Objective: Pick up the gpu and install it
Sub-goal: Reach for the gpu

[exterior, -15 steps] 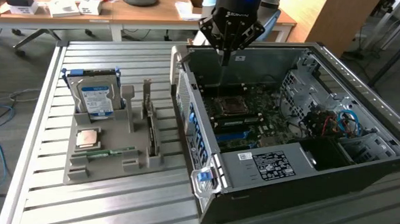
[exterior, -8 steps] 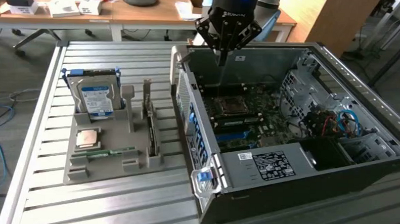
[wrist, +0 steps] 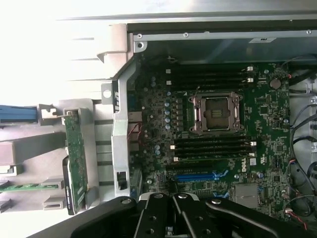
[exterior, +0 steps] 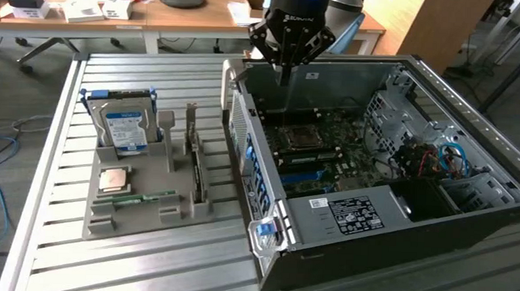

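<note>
Your pincer (exterior: 284,79) is shut, its 2 fingers pressed together to a narrow point. It holds nothing and touches nothing. It hangs over the far corner of the open case (exterior: 343,261), on the exterior view's left side of it, above the board (exterior: 339,149) and just beyond the socket (exterior: 300,135). From the wrist you look past the pincer (wrist: 173,210) down on the board (wrist: 257,114), with the socket (wrist: 216,113) in the middle and 1 blue slot (wrist: 198,176) nearer the fingers.

The gpu (exterior: 194,159) is outside the case. It stands on its long edge in a slot of the grey tray (exterior: 143,222), to the exterior view's left of the case and just beside its wall, with a silver bracket rising at its far end. In the wrist view you see the gpu (wrist: 75,163) edge-on as a green strip in the tray (wrist: 94,124). The pincer is well apart from it.

On the same tray, the drive (exterior: 124,128) stands upright at the far left, 1 chip (exterior: 116,179) lies flat in the middle, and the stick (exterior: 144,198) lies just nearer. Tray and case sit on the slatted table (exterior: 149,265).
</note>
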